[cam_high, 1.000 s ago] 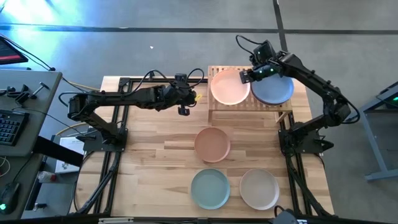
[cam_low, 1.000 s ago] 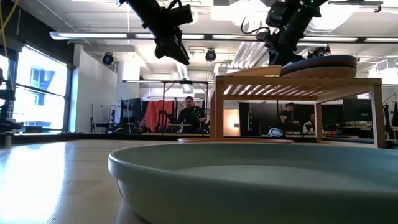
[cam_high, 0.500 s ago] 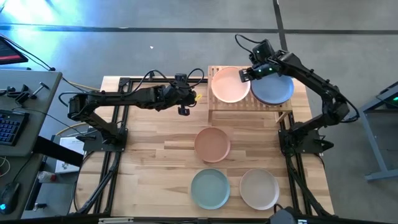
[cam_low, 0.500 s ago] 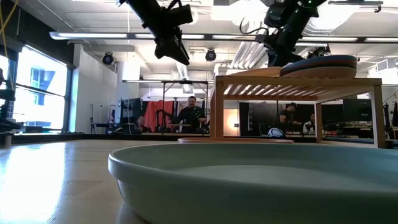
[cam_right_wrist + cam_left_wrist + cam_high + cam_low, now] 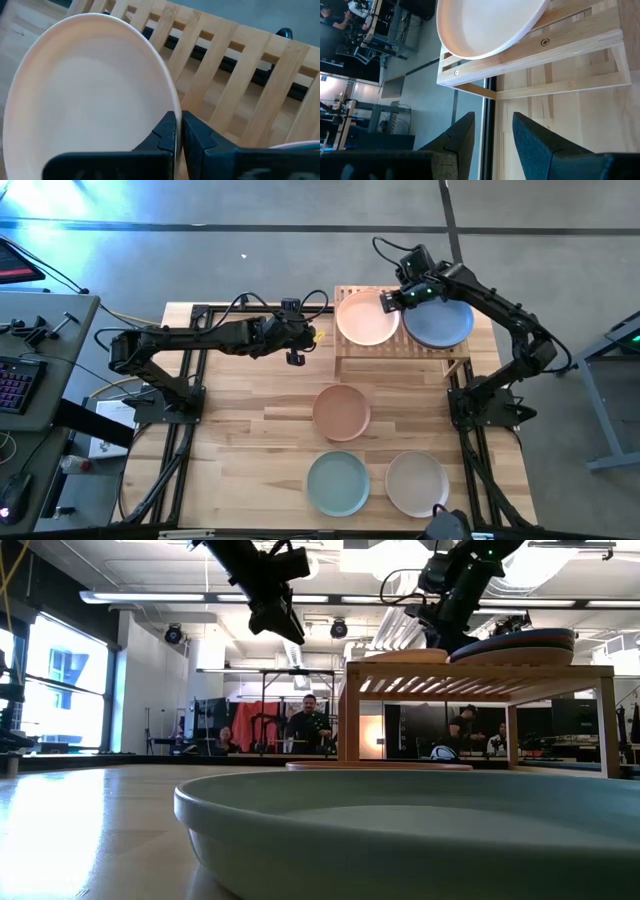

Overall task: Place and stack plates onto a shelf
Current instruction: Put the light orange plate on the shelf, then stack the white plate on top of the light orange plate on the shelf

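A pale pink plate (image 5: 363, 319) lies on the left half of the slatted wooden shelf (image 5: 400, 352), and my right gripper (image 5: 386, 299) is shut on its right rim. A blue plate (image 5: 440, 324) tops a stack on the shelf's right half; in the low view a tan plate (image 5: 520, 656) shows beneath it. Salmon (image 5: 342, 411), mint (image 5: 337, 483) and beige (image 5: 417, 483) plates rest flat on the table. My left gripper (image 5: 295, 357) hangs open in the air left of the shelf, fingers (image 5: 457, 142) apart, touching nothing. My right gripper pinches the pale pink plate's rim (image 5: 172, 107) on the side nearest the blue stack, one finger (image 5: 165, 131) inside the rim and one (image 5: 197, 136) outside. The fingers come from the right and above. The plate's underside stays on the shelf slats.
The shelf stands at the table's far right part, with the pink plate's edge (image 5: 485, 50) just inside its left end. Open tabletop (image 5: 240, 450) lies on the left and near the middle. People and equipment show in the room beyond the table.
My right gripper has moved a little toward the table's left, staying shut on the pink plate's rim. The plate has slid slightly left along the shelf with it.
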Controlling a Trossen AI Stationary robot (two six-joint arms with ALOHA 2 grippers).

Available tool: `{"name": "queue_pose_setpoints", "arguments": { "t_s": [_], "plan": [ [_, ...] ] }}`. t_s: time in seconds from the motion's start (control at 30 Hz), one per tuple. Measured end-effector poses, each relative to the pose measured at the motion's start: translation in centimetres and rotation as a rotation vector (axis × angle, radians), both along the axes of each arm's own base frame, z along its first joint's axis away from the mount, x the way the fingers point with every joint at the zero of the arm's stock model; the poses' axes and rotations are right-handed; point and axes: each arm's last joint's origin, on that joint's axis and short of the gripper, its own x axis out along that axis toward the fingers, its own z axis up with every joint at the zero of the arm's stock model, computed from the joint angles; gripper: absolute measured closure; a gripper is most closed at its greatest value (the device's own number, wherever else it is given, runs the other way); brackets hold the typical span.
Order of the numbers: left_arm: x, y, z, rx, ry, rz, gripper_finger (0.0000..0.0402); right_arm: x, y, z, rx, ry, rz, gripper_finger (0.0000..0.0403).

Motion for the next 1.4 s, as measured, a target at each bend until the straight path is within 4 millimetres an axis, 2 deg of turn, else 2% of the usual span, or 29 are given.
{"name": "queue_pose_setpoints", "arguments": {
  "t_s": [0.37,0.67,0.9,1.13,1.27,1.4],
  "plan": [
    [0.0,0.0,0.0,0.000,0.000,0.000,0.0280,0.0,0.0,0.1,-0.003,0.001,-0.002,0.0310],
    [0.0,0.0,0.0,0.000,0.000,0.000,0.0280,-1.3,1.6,2.5,-0.074,-0.072,0.005,0.0297],
    [0.0,0.0,0.0,0.012,0.020,-0.012,0.0280,-1.6,4.2,5.3,-0.145,-0.209,0.105,0.0297],
    [0.0,0.0,0.0,0.013,0.019,-0.013,0.0280,-0.8,8.3,7.6,-0.150,-0.378,0.245,0.0297],
    [0.0,0.0,0.0,0.013,0.019,-0.013,0.0280,-0.2,11.0,8.2,-0.088,-0.424,0.285,0.0297],
    [0.0,0.0,0.0,0.014,0.019,-0.013,0.0280,0.6,13.6,7.8,-0.014,-0.389,0.302,0.0297]
  ]
}}
